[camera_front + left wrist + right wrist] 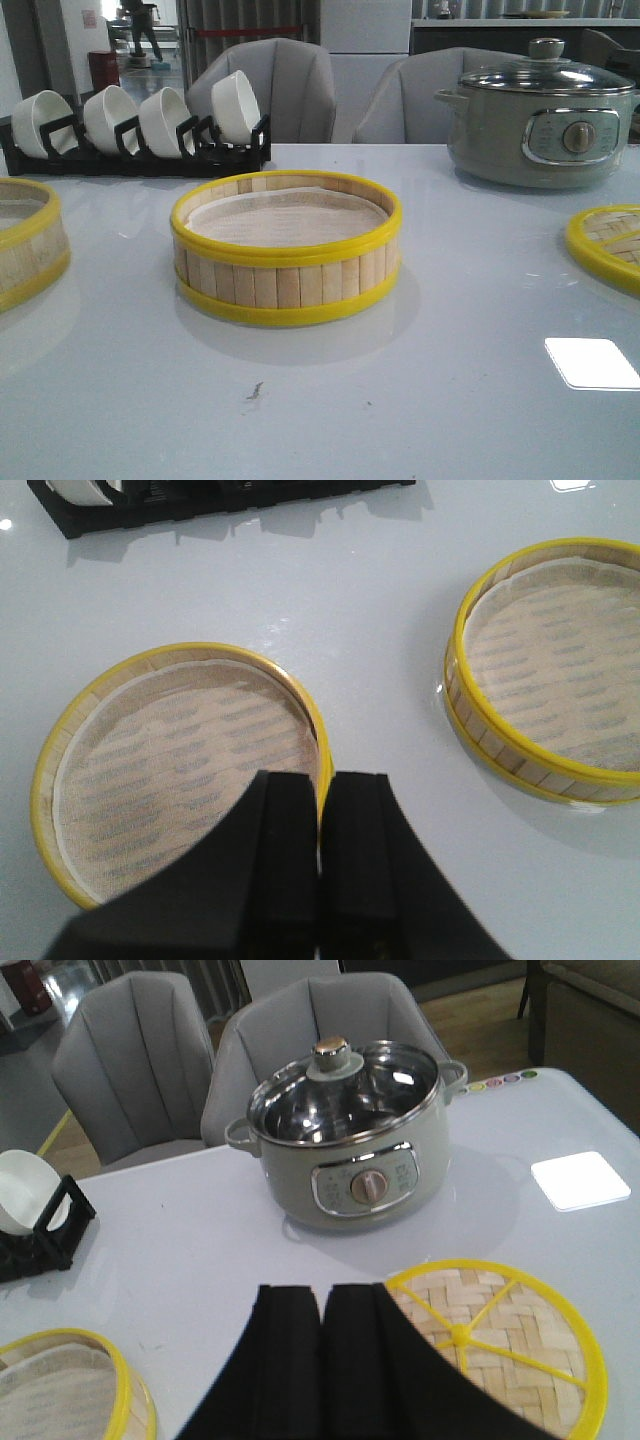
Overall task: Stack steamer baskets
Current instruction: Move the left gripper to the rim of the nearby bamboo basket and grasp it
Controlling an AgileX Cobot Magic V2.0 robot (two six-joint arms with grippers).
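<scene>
Two alike steamer baskets stand apart on the white table. One basket (285, 250) is in the middle. The other basket (25, 245) is cut off by the left edge of the front view. In the left wrist view the left basket (180, 770) lies below my left gripper (325, 780), and the middle basket (555, 670) is off to the side. The left gripper is shut and empty, its tips over that basket's rim. My right gripper (322, 1295) is shut and empty above bare table, between the middle basket (60, 1385) and the lid. Neither gripper shows in the front view.
A flat woven lid (610, 245) with a yellow rim lies at the right; it also shows in the right wrist view (500, 1345). A grey-green electric pot (540, 120) stands at the back right. A black rack of white bowls (130, 130) stands at the back left.
</scene>
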